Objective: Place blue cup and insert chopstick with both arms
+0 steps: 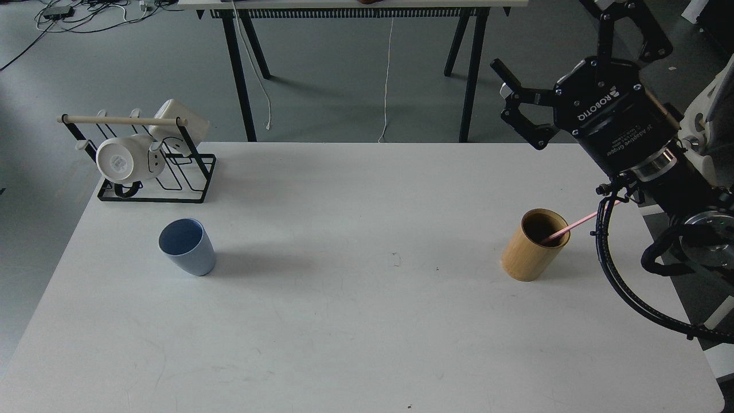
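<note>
White surface (367, 321), grey floor behind. Far left: black wire rack (155, 178) holding white mugs. Blue cup (187, 246) stands upright and empty on the left half, untouched. Right side: chopstick (573, 225) leans in the tan bamboo holder (533, 245), not yet picked. Right hand (519, 106) hovers above and beyond it, fingers spread, holding nothing. Left hand not in view. Judgement: nothing done yet; both steps remain.

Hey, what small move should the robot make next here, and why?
Probably lower the right end effector, open and empty above the table's back edge, toward the chopstick leaning out of the bamboo cylinder; the blue cup stands far off, empty.
</note>
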You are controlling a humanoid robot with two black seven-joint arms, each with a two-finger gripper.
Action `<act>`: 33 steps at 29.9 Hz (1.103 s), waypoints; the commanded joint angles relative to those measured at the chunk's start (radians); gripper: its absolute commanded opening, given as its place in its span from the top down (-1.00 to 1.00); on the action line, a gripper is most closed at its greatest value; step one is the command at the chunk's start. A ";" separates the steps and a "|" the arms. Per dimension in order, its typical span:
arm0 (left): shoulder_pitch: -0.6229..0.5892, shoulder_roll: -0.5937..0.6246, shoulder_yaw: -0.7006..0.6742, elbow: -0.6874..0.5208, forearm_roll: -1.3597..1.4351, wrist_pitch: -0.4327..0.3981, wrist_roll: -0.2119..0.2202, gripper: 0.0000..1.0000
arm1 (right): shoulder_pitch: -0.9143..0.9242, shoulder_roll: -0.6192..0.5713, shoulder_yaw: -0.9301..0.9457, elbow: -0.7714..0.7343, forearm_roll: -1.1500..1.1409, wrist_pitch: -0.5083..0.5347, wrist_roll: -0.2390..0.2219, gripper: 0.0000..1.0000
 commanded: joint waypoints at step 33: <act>0.015 0.082 0.071 0.014 1.056 0.000 -0.212 -1.00 | -0.007 -0.004 0.031 0.037 -0.002 0.000 0.000 -0.98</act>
